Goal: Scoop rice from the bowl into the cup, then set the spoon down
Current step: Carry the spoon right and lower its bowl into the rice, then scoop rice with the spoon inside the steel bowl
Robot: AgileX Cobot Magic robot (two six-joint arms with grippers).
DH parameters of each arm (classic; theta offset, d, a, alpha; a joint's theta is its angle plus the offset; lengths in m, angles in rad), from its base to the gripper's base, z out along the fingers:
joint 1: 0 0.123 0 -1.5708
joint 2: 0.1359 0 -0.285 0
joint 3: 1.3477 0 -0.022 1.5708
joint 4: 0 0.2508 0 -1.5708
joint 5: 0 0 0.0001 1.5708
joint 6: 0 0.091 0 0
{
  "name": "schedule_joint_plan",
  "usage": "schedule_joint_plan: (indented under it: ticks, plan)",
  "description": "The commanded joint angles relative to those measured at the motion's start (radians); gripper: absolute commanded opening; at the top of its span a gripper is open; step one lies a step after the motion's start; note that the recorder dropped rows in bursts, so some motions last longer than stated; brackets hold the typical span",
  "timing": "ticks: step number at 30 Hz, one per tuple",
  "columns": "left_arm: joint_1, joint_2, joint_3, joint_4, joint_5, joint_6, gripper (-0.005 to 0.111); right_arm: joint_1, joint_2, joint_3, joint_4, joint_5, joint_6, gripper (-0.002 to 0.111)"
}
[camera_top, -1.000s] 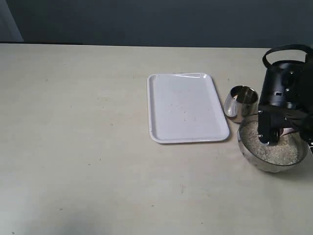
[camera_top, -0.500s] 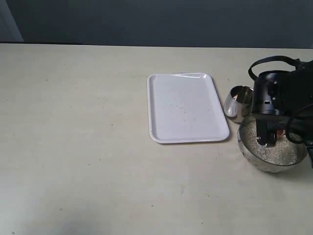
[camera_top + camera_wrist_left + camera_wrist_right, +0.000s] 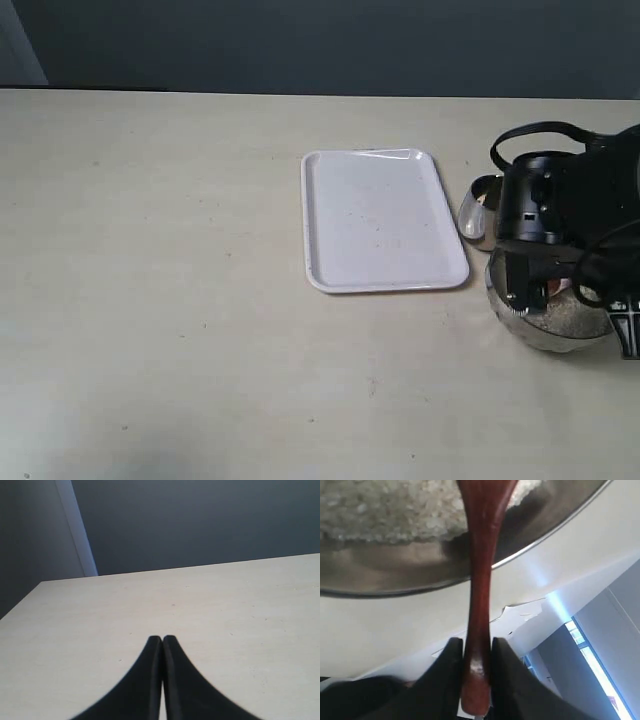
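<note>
Rice (image 3: 395, 510) heaped white and grainy inside wide steel bowl (image 3: 385, 570), at far right of bench (image 3: 150, 300) in exterior view, partly hidden behind right arm (image 3: 580, 200).

Dark reddish-brown spoon (image 3: 481, 555) laid across bowl rim, slim glossy handle crossing from outside to over the rice. Oval end cut off by edge of right wrist view, so cannot tell whether loaded. Handle end pinched by right gripper (image 3: 476, 647), one black finger pressed to each side of it.

From exterior view, same gripper (image 3: 522, 292) pointing down over left part of bowl (image 3: 560, 340), a patch of rice (image 3: 575, 312) showing just beside it. Hint of reddish spoon between gripper and rice, too small to trace.

Small shiny steel cup (image 3: 480, 212) just beside bowl, on its far left side, right half covered by arm. Contents not visible from here.

White rectangular tray (image 3: 380, 220) near cup, on the cup's left, flat on bench, long side running away from camera, a few tiny specks on its surface.

Elsewhere, left gripper (image 3: 162, 642) pressed together, dark fingertips touching along their inner edges, above pale bench (image 3: 225, 605), dark wall behind.
</note>
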Motion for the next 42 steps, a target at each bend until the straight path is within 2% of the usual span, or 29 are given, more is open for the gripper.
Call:
schedule_joint_plan:
  ticks: [1, 31, 42]
  plan:
    - [0.0, -0.005, -0.003, -0.003, -0.008, -0.005, 0.0, 0.001, 0.0, 0.005, 0.047, 0.002, -0.047, -0.001]
    - [0.0, -0.005, -0.003, -0.003, -0.008, -0.005, 0.0, -0.001, 0.0, 0.001, 0.13, 0.002, -0.116, -0.001]
    - [0.0, -0.005, -0.003, -0.003, -0.008, -0.005, 0.0, -0.001, 0.0, -0.084, 0.224, 0.002, -0.124, -0.001]
